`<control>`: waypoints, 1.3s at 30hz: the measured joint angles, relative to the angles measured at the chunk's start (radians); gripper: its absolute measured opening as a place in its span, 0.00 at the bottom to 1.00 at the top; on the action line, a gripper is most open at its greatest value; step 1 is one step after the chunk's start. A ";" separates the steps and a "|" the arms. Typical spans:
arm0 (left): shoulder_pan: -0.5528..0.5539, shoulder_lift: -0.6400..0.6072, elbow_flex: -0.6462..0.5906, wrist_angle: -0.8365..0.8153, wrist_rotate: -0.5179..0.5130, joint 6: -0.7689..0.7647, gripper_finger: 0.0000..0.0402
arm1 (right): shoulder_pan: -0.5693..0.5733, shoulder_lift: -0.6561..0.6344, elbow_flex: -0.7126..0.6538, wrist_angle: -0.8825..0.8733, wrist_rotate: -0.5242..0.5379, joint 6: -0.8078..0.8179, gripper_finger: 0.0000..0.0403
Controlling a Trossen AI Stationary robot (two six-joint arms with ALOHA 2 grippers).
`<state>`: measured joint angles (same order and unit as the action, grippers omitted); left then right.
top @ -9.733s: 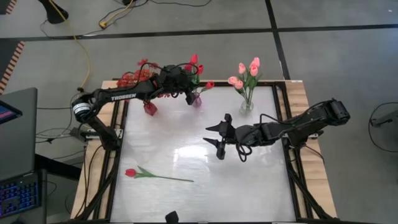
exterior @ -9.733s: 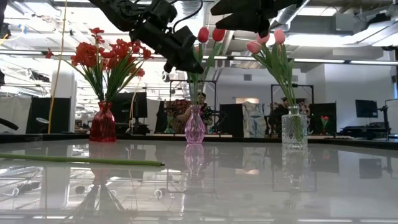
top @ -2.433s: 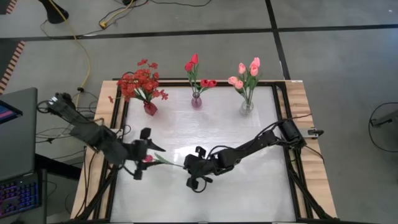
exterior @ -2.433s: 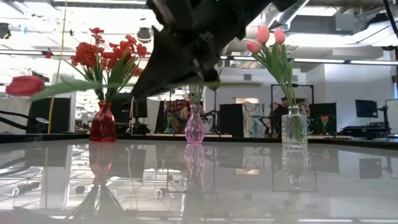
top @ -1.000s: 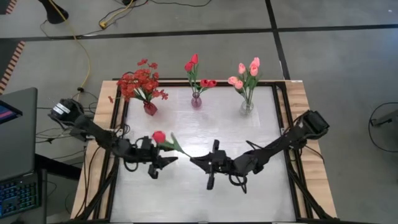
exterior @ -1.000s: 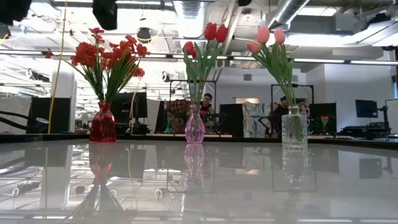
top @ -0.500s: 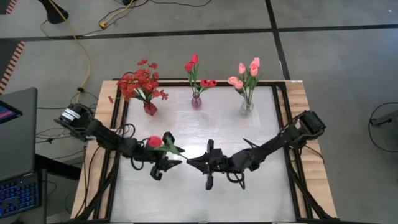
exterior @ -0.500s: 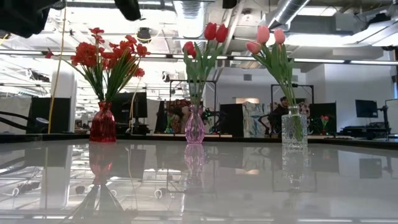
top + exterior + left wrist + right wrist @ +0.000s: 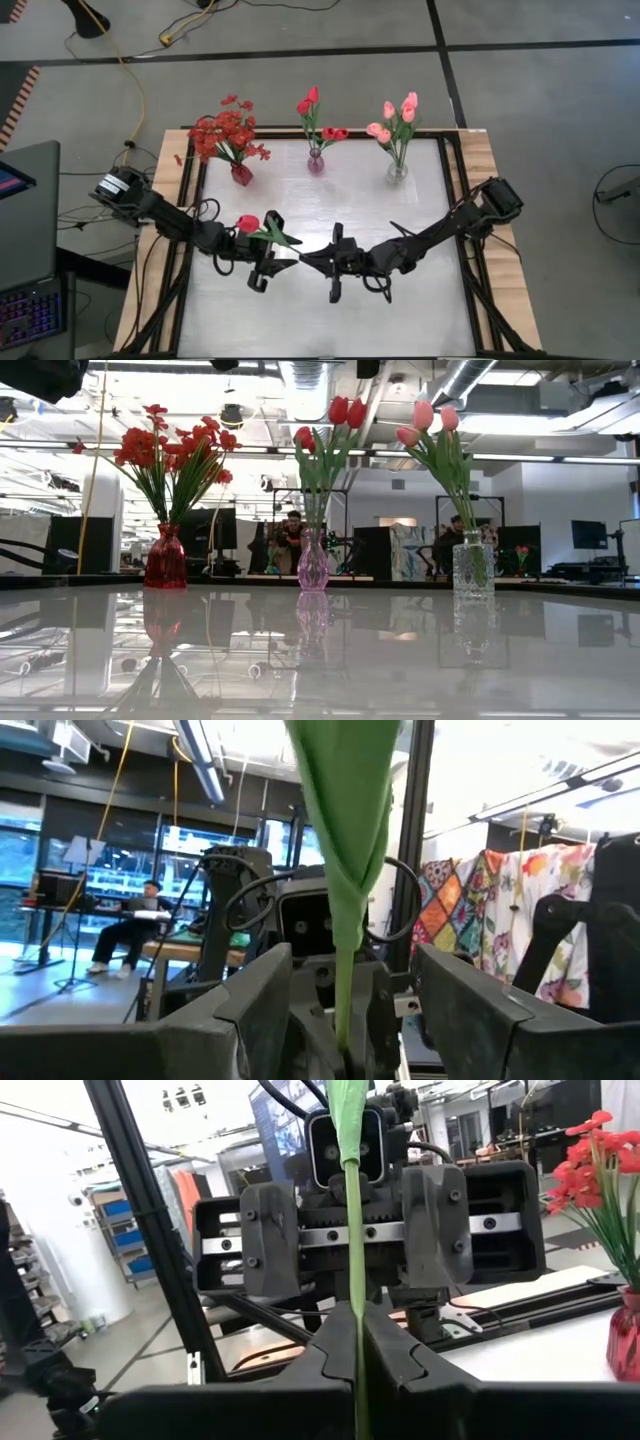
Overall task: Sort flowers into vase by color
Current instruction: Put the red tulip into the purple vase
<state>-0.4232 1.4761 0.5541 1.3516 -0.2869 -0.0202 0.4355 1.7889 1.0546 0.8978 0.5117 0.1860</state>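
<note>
Above the table's middle a red tulip (image 9: 247, 223) with a green stem (image 9: 353, 1230) is held in the air by my right gripper (image 9: 304, 256), which is shut on it. My left gripper (image 9: 275, 254) faces it from the left, open. Its two fingers (image 9: 250, 1010) stand on either side of the stem without touching it. The bud sits over the left wrist. Along the far edge stand a red vase with small red blossoms (image 9: 241, 174), a purple vase with red tulips (image 9: 316, 162) and a clear vase with pink tulips (image 9: 397, 171). My right gripper pinches the tulip's bare stem (image 9: 355, 1325) between its two shut fingers (image 9: 400, 1365). The fingers come about level from the table's right. The stem runs on past the fingertips, rising toward the left arm, and the whole flower is lifted clear of the table.
The three vases stand in a row at the back, also in the low view as the red vase (image 9: 165, 560), the purple vase (image 9: 313, 565) and the clear vase (image 9: 473, 565). The glossy white tabletop (image 9: 400, 310) has dark rails (image 9: 468, 260) along its sides. A laptop (image 9: 25, 250) stands off the table's left.
My left gripper has gone toward the table's near edge, up to my right gripper, and has rolled at the wrist, so its open fingers now straddle the stem. The tulip has been lifted off the table and is now in the right gripper's hold.
</note>
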 joint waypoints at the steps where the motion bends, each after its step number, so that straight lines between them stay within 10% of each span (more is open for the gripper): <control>1: 0.000 0.000 0.003 -0.002 -0.001 0.001 0.48 | 0.000 0.000 0.000 0.000 0.000 0.000 0.07; 14: -0.001 0.000 0.007 -0.045 -0.049 0.002 0.03 | 0.001 0.000 0.000 -0.002 0.001 -0.001 0.10; 24: -0.003 -0.012 0.007 -0.082 -0.103 0.067 0.00 | -0.001 -0.009 0.000 -0.030 -0.062 -0.081 0.25; 39: 0.120 -0.244 0.098 -0.571 -0.300 0.157 0.00 | -0.131 -0.249 0.001 -0.819 -0.069 -0.003 0.67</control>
<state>-0.3030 1.2319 0.6525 0.7810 -0.5874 0.1365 0.3047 1.5394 1.0554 0.0785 0.4427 0.1830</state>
